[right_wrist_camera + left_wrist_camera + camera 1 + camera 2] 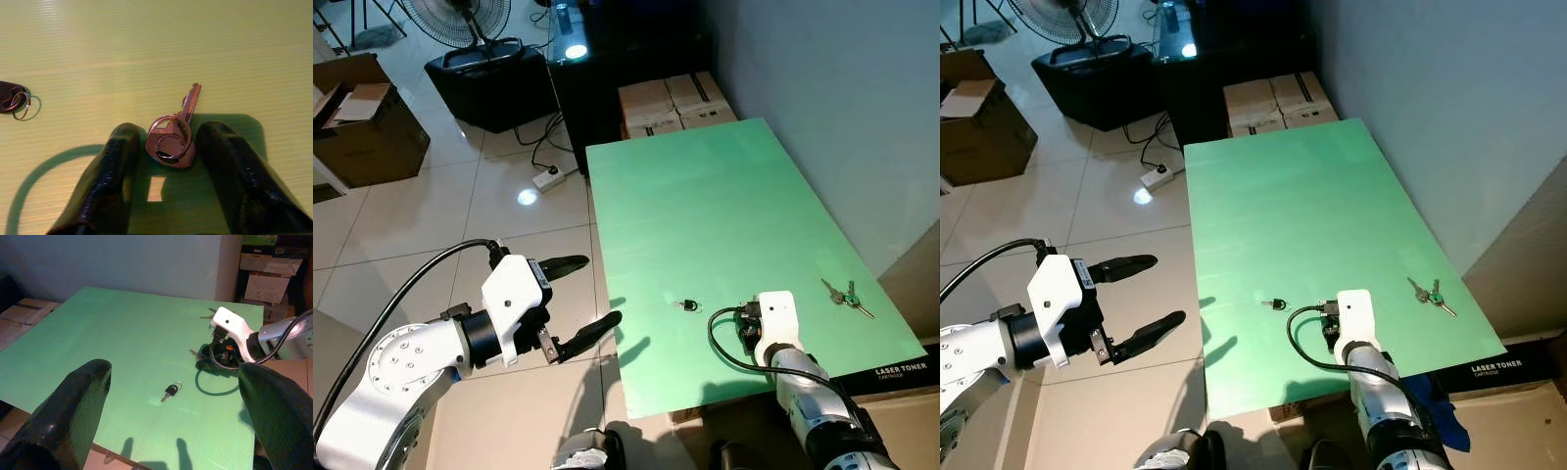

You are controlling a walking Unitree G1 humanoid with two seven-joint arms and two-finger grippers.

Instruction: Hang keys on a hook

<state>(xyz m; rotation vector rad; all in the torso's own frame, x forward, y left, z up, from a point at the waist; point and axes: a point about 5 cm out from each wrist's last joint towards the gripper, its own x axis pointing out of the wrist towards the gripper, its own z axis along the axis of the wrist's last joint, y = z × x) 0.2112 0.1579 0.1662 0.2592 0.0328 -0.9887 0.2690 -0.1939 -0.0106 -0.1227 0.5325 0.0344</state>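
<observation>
Looks like the pickup step: the right gripper (168, 147) sits low on the green table (705, 196), lower centre of the frame, fingers clamped on a brass key (173, 137). Next it needs to lift it. The left gripper (582, 304) hovers spread off the table's left edge.

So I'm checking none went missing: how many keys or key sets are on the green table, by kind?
Black-headed key on a ring: 1
Bunch with a green tag: 1
Metal key on a ring, between the right gripper fingers: 1
Total: 3
</observation>
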